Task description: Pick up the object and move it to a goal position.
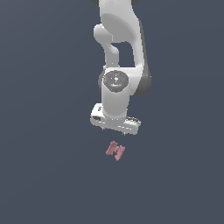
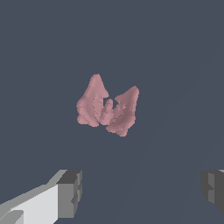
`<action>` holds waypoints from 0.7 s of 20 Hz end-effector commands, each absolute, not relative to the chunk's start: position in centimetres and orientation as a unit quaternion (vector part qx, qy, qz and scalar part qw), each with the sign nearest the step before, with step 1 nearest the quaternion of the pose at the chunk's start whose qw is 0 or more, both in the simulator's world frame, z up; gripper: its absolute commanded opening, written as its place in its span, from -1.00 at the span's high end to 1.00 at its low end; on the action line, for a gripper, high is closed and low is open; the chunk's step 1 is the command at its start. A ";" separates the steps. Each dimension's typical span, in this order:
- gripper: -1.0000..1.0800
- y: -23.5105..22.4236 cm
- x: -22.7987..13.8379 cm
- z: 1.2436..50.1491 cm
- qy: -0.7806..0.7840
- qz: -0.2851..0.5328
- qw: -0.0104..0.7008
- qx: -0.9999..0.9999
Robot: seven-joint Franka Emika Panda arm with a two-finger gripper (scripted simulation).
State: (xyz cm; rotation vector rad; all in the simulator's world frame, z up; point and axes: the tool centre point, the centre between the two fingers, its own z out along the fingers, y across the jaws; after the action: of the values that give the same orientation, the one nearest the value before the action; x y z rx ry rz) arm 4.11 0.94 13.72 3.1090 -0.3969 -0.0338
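Observation:
The object (image 1: 115, 150) is a small pinkish-red blocky piece with short prongs. It lies on the dark grey floor just below the gripper in the exterior view. In the wrist view the object (image 2: 108, 107) shows two lobes with small prongs between them. My white gripper (image 1: 114, 127) hangs above the object, apart from it. In the wrist view my gripper (image 2: 142, 190) is open and empty, with its two dark fingertips (image 2: 70, 192) wide apart. The object lies beyond the gap between them and touches neither.
The white arm (image 1: 118, 52) rises above the gripper toward the top of the exterior view. A plain dark grey floor (image 1: 43, 175) lies all around.

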 end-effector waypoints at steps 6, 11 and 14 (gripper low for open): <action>-0.92 1.5 7.3 11.1 -0.218 -0.005 0.001 0.976; -0.92 1.9 8.6 9.8 -0.257 -0.002 0.000 0.967; -0.92 2.0 9.1 9.3 -0.272 -0.001 0.000 0.962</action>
State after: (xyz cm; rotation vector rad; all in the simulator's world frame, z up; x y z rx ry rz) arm 8.80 1.95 9.57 3.0301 -0.8262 -0.0060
